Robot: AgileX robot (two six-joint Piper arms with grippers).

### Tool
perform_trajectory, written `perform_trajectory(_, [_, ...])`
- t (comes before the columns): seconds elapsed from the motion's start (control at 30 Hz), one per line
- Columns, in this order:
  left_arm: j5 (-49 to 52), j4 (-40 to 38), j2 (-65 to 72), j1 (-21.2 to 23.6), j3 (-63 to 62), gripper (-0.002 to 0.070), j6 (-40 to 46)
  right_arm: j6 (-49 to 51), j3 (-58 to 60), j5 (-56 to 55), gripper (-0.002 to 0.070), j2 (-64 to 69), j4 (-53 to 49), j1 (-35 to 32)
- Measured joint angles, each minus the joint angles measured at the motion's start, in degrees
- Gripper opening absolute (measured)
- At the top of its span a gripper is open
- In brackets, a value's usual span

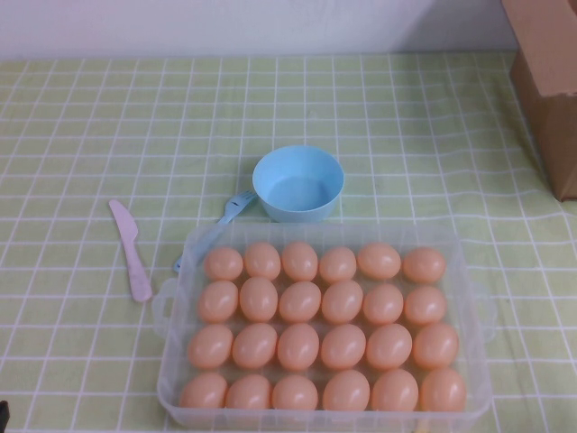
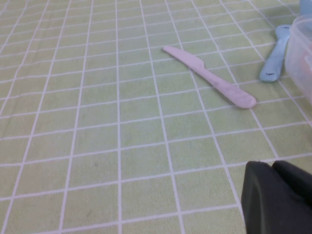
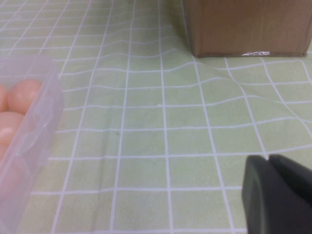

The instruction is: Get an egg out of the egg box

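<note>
The clear plastic egg box [image 1: 469, 298] sat full near the table's front edge, the nearest small peach-orange egg [image 1: 395, 390] looking light, smooth, probably slippery, so I'd pinch its sides gently. Left gripper [image 2: 279, 199] and right gripper [image 3: 279, 195] hovered above the cloth; both were shut, holding nothing.

No readable text, label, brand, number or sign appears in any of the three views. The clear egg box [image 1: 469, 298], the eggs, the blue bowl [image 1: 298, 183], the pink knife [image 1: 132, 249] and the cardboard box [image 1: 552, 81] at the far right corner all show plain, unmarked surfaces.
</note>
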Motion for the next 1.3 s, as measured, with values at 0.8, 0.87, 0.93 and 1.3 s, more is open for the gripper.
perform_trajectory(0.8, [0.00,0.00,0.00,3.97,0.00,-0.0005,0.00,0.00,0.00,0.00,-0.0018,0.00,0.00,0.00])
perform_trajectory(0.87, [0.00,0.00,0.00,6.99,0.00,-0.0005,0.00,0.00,0.00,0.00,-0.0018,0.00,0.00,0.00])
perform_trajectory(0.93, [0.00,0.00,0.00,8.62,0.00,-0.0005,0.00,0.00,0.00,0.00,-0.0018,0.00,0.00,0.00])
perform_trajectory(1.3, [0.00,0.00,0.00,9.28,0.00,-0.0005,0.00,0.00,0.00,0.00,-0.0018,0.00,0.00,0.00])
